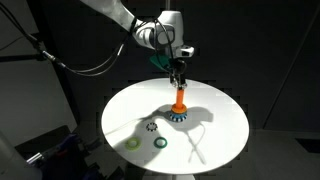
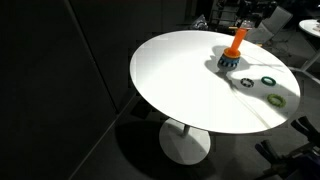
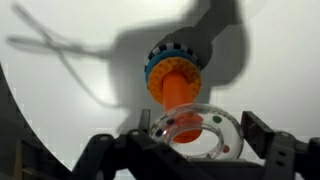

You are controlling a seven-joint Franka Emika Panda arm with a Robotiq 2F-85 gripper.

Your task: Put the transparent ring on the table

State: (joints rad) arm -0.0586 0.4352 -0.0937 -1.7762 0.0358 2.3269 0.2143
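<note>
The transparent ring point(image 3: 196, 132), clear with small coloured dots, sits between my gripper's point(image 3: 196, 140) fingers, which are shut on its sides. It hangs just above the top of the orange peg point(image 3: 176, 90), whose tip shows through the ring's hole. A blue toothed ring point(image 3: 152, 68) lies around the peg's base. In an exterior view my gripper point(image 1: 178, 72) is directly over the peg point(image 1: 179, 98) on the round white table point(image 1: 220, 120). The peg point(image 2: 236, 42) and table point(image 2: 180, 80) also show in an exterior view.
Three loose rings lie on the table near the peg: a black toothed ring point(image 1: 152, 126), a yellow-green ring point(image 1: 132, 144) and a dark green ring point(image 1: 160, 142). The surroundings are dark. The table's pedestal foot point(image 2: 186, 140) stands on the floor.
</note>
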